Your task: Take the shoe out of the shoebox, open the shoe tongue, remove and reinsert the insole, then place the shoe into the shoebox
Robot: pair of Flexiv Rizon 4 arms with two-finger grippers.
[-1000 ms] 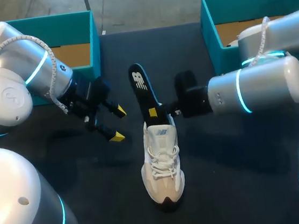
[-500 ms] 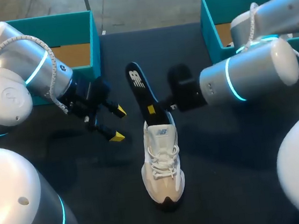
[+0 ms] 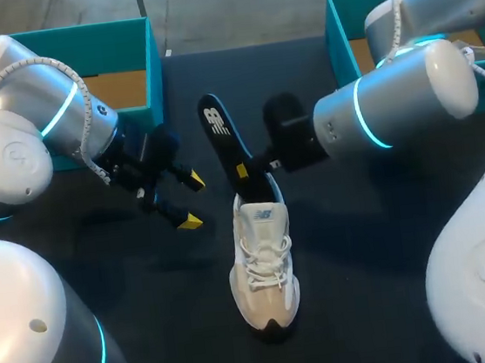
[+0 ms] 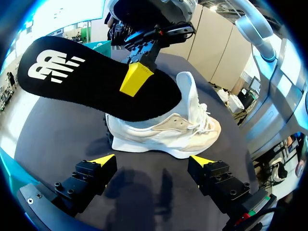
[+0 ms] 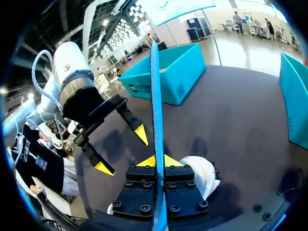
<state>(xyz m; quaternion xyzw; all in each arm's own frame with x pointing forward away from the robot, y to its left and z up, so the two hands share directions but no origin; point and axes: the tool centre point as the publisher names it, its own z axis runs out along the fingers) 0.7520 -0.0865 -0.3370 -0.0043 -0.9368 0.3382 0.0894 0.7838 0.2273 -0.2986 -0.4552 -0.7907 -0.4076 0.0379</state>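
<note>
**One insole up on end, clamped in the right gripper**

One dark insole (image 3: 219, 131) stands tilted above the heel of the white shoe (image 3: 264, 267). Its lower end meets the shoe's collar and its logo end leans up and away towards the table's far side. The shoe rests upright on the black table (image 3: 369, 290), toe towards the robot, so insole and shoe share nearly one long axis. To go back in, I judge, the insole must tip down along that line, toe-ward.

The right gripper (image 3: 246, 171) is much the nearer: its yellow tips are pressed together on the insole's lower half, one on each face. The left gripper (image 3: 190, 200) hovers beside the shoe's left flank, jaws wide apart, holding nothing.
</note>
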